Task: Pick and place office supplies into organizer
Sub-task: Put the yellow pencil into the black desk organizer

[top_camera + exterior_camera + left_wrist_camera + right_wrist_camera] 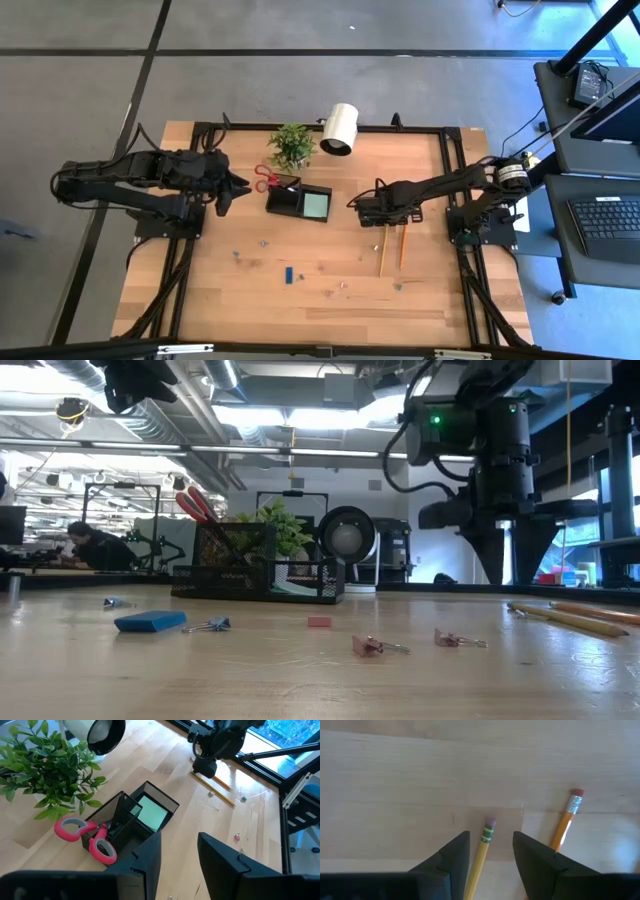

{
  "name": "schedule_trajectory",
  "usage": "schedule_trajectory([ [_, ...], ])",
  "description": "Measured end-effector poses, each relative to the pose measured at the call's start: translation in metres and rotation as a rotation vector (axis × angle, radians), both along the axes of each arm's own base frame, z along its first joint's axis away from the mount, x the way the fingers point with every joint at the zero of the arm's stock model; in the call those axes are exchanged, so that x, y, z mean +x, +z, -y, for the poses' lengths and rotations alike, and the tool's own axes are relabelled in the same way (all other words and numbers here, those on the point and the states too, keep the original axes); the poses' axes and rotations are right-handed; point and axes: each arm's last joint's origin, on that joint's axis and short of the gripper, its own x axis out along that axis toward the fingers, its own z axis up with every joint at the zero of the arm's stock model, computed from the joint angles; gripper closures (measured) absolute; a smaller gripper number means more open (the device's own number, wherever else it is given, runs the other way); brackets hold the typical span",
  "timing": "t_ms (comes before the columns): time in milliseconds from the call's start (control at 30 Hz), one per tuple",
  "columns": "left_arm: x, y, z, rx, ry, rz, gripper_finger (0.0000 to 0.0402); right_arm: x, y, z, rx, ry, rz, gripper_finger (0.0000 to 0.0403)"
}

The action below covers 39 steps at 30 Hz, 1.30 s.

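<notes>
**Ana:** Two dark fingers of the right tool [490, 851] fill the bottom of the right wrist view, parted a little, with the eraser end of a yellow pencil [483, 850] lying in the gap between them. It grips nothing yet. A second, orange pencil [565, 822] lies just beside it, toward the right of that frame.

**Ben:** In the high view both pencils sit right of centre on the wooden surface [330, 320], well apart from the organizer [298, 201], which is above centre near the potted plant [291, 145] and the white lamp [340, 128].

**Ana:** I'd say the pencil will be light, stiff and round, so it may roll or pivot. Closing across the shaft somewhat below the metal ferrule looks safer than pinching the eraser tip.

**Ben:** The left tool [179, 852] hangs to the left of the organizer, fingers moderately apart and empty. Red-handled scissors [90, 836] already stand in the left compartment, and the teal note pad [150, 814] lies flat in the other.

**Ana:** Scattered along the lower part of the high view are a small blue piece [287, 274] and tiny clips [378, 646]. Those look slippery and low, probably harder to take than the pencils.
</notes>
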Motion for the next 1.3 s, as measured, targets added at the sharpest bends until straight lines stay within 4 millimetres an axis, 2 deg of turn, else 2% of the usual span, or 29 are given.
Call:
schedule_trajectory([
  [467, 0.0, 0.0, 0.001, -0.024, -0.036, -0.003, 0.0279, 0.008, -0.015, 0.003, 0.007, -0.014, -0.007, 0.0249],
  [733, 0.0, -0.001, 0.001, -0.025, -0.037, -0.007, 0.0279, -0.005, -0.035, 0.004, 0.05, -0.064, 0.041, 0.0249],
  [1133, 0.0, -0.001, 0.001, -0.024, -0.037, -0.006, 0.0279, -0.002, -0.032, 0.003, 0.029, -0.043, 0.018, 0.0249],
  [1300, 0.0, -0.001, 0.001, -0.024, -0.037, -0.006, 0.0279, -0.002, -0.032, 0.003, 0.028, -0.04, 0.019, 0.0267],
])
